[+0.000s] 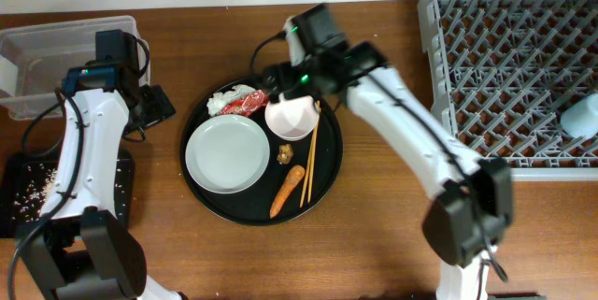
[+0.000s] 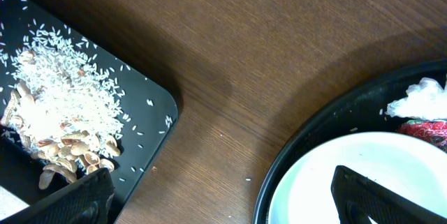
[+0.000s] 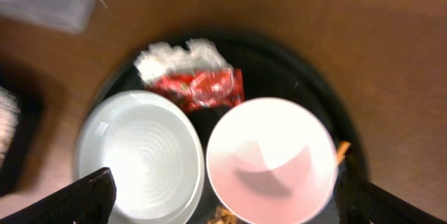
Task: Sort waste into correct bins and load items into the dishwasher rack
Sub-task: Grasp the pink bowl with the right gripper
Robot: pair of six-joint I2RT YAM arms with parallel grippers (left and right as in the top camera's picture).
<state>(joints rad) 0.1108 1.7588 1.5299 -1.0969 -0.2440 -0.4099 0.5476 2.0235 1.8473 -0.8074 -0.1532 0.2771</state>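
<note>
On the large round black tray (image 1: 329, 164) lie a white plate (image 1: 226, 153), a pinkish-white bowl (image 1: 291, 118), two chopsticks (image 1: 311, 155), an orange carrot (image 1: 287, 191), a brown lump (image 1: 284, 155), a red wrapper (image 1: 249, 104) and white tissue (image 1: 222, 102). My right gripper (image 1: 301, 90) hangs open above the bowl (image 3: 272, 158), which sits beside the plate (image 3: 140, 154). My left gripper (image 1: 151, 108) is open and empty over bare table left of the plate (image 2: 349, 182). Rice-and-peanut-shell scraps (image 2: 56, 119) lie in the flat black tray (image 1: 121, 183). A light-blue cup (image 1: 581, 115) stands in the grey rack (image 1: 505, 57).
The clear tub (image 1: 47, 66) stands at the back left, behind the flat black tray. The rack fills the right side. A few loose rice grains (image 2: 246, 178) lie on the wood between the flat tray and the round tray.
</note>
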